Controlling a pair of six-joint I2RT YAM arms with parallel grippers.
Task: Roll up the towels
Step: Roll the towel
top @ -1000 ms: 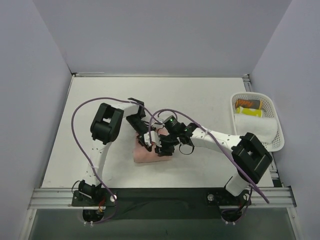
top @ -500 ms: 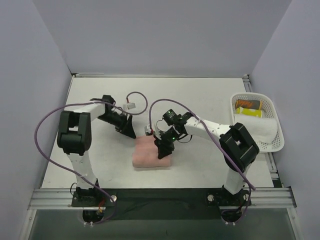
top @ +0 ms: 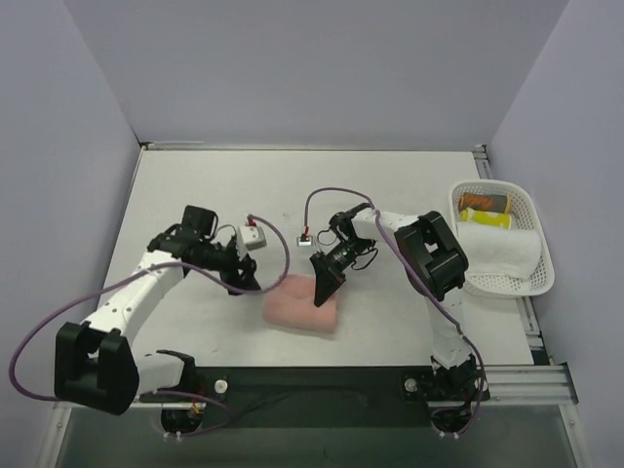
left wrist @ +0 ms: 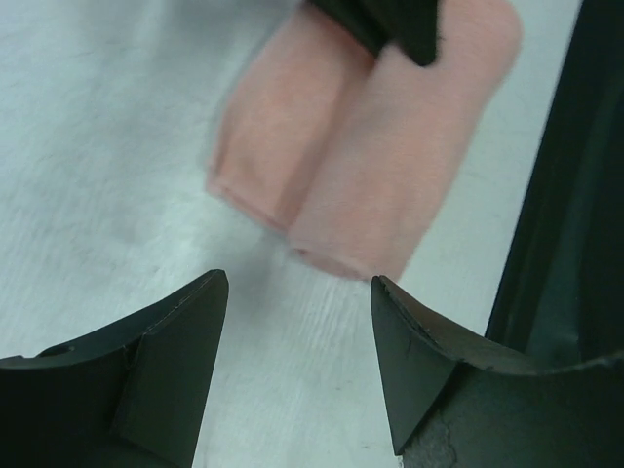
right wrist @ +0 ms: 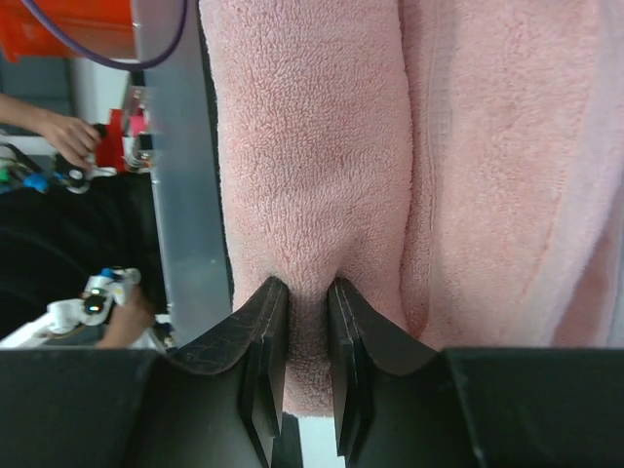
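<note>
1. The salmon-pink towel (top: 297, 307) lies partly rolled on the table (top: 195, 185), close to the near edge and about midway between the left and right edges. From the left wrist it shows as two thick folds lying side by side.
2. The right gripper (top: 324, 281) comes down on the far right part of this towel. Its fingers (right wrist: 263, 331) are pinched tight on a ridge of pink terry.
3. The left gripper (top: 237, 278) is raised over the table just beside the towel's left end. Its jaws are spread wide with nothing between them, and it does not touch the cloth.
4. The white towel (top: 502, 252) lies bundled in the near half of a white mesh basket (top: 454, 207), which stands at the table's right edge, well apart from both grippers.
</note>
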